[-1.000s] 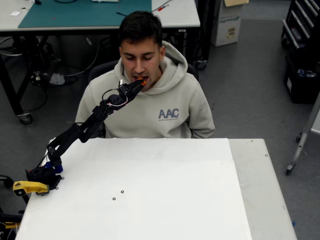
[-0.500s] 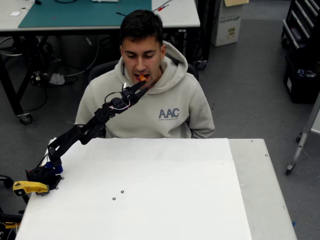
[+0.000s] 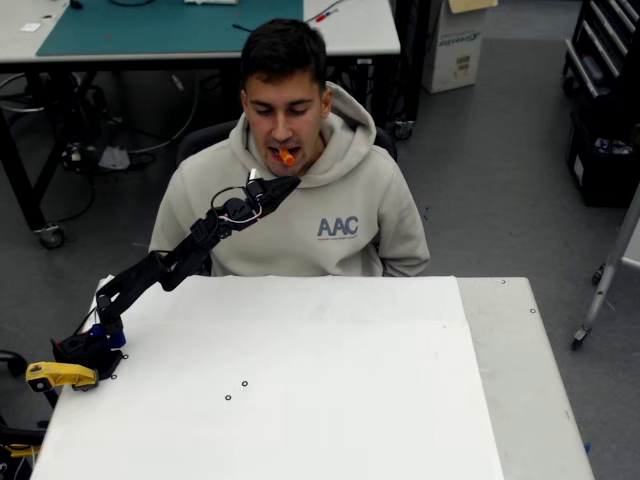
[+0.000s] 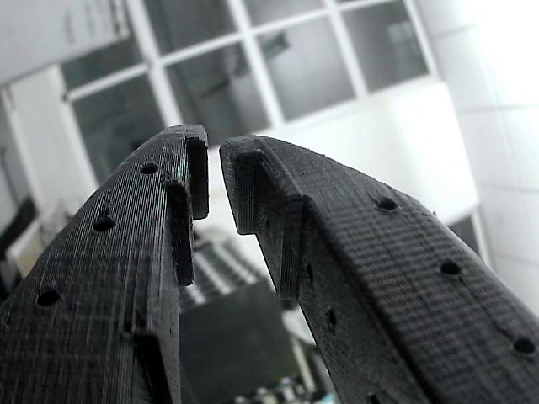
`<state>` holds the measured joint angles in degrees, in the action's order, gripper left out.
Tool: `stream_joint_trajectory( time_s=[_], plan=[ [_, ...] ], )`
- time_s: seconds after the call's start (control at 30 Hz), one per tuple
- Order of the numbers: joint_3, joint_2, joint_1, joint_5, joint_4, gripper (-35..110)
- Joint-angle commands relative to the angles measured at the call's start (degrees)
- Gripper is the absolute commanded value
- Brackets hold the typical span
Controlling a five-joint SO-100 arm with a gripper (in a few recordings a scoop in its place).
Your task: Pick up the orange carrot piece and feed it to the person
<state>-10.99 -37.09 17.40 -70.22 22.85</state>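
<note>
The orange carrot piece (image 3: 285,156) sticks out of the mouth of the person (image 3: 300,200), who sits behind the white table in a grey-beige hoodie. My black gripper (image 3: 287,183) hangs just below the person's chin, a short way under the carrot and apart from it. In the wrist view the two black fingers (image 4: 337,252) stand almost together, a thin slit left at the gripper (image 4: 214,164) tips, with nothing between them; behind them are a window and ceiling.
The white table (image 3: 300,380) lies in front of the person, with my arm's base and a yellow clamp (image 3: 58,375) at its left edge. A desk with a green mat (image 3: 170,25) stands behind the person.
The gripper let go of the carrot at the person's mouth, dropped a little and drew back, and its fingers closed. The carrot stays in the mouth.
</note>
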Motion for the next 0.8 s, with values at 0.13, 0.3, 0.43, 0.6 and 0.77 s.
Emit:
stream_joint_trajectory(
  time_s=[0.13, 0.3, 0.43, 0.6, 0.77],
  plan=[
    [-1.4, -3.1, 1.0, 0.0, 0.1, -1],
    [-1.3, -3.6, 0.8, 2.2, 0.1, -1],
    [-1.2, -3.9, 1.5, 11.0, 0.8, -1],
    [-1.2, -5.0, 0.8, 18.5, 11.3, -1],
    [-1.1, -10.7, 0.3, 23.6, 25.6, -1]
  ],
)
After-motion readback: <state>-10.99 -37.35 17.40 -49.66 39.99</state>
